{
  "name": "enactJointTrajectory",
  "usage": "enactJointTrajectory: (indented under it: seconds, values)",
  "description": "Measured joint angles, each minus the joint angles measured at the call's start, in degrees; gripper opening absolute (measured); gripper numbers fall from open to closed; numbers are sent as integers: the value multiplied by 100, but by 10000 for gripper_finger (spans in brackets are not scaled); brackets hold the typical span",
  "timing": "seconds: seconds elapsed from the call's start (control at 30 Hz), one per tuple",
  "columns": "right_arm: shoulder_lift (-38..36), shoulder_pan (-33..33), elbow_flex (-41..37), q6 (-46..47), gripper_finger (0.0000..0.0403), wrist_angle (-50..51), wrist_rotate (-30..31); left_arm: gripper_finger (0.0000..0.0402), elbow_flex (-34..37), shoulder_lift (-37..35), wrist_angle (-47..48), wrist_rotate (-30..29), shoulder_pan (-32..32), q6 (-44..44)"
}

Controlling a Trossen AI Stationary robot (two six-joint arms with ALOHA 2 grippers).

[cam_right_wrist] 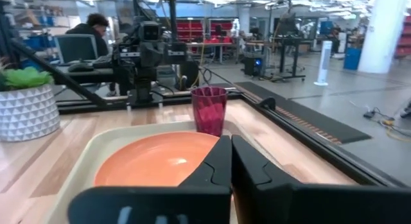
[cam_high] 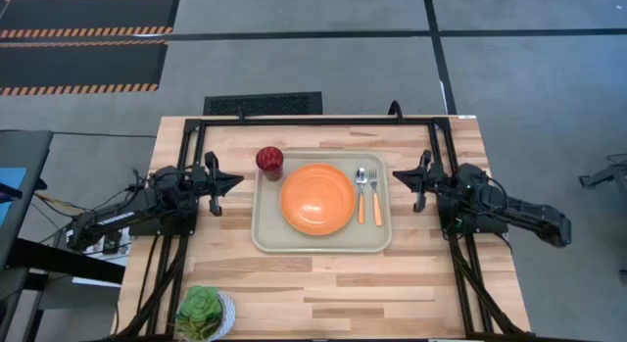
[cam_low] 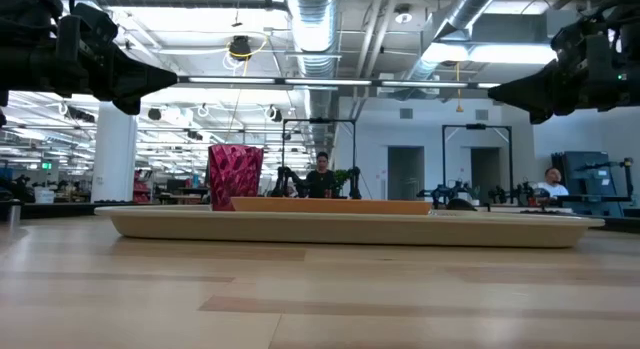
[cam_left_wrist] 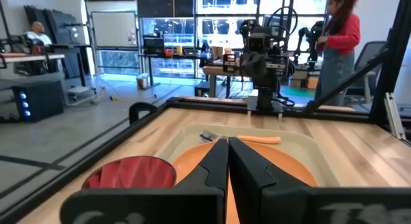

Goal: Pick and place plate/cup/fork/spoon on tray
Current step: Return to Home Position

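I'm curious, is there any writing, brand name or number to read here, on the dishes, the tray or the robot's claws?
None can be read.
Left claw: faint raised marks on its body in its wrist view, too blurred to read.
Right claw: the same, too blurred.
Tray, plate, cup, fork, spoon: no writing shows.

In the low view the raised rim of the large beige rectangular tray (cam_low: 350, 229) hides the small orange-handled fork (cam_high: 375, 197) and small orange-handled spoon (cam_high: 361, 197), and all but a thin edge of the round flat orange plate (cam_low: 330, 205). The high view's lower edge cuts off the white bowl of green leaves (cam_high: 206, 315)
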State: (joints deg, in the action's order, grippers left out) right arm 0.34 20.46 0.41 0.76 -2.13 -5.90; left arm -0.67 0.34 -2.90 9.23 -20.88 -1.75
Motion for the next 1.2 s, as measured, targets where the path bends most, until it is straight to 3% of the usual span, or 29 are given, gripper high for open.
enactJointTrajectory:
  seconds: [0.3, 1.2]
  values:
    - [120, 186, -1, 46, 44, 33, 152, 0, 2, 2, 23, -164, 0, -101]
    - [120, 175, -5, 33, 47, 13, 148, 0, 4, 2, 64, -408, 0, -103]
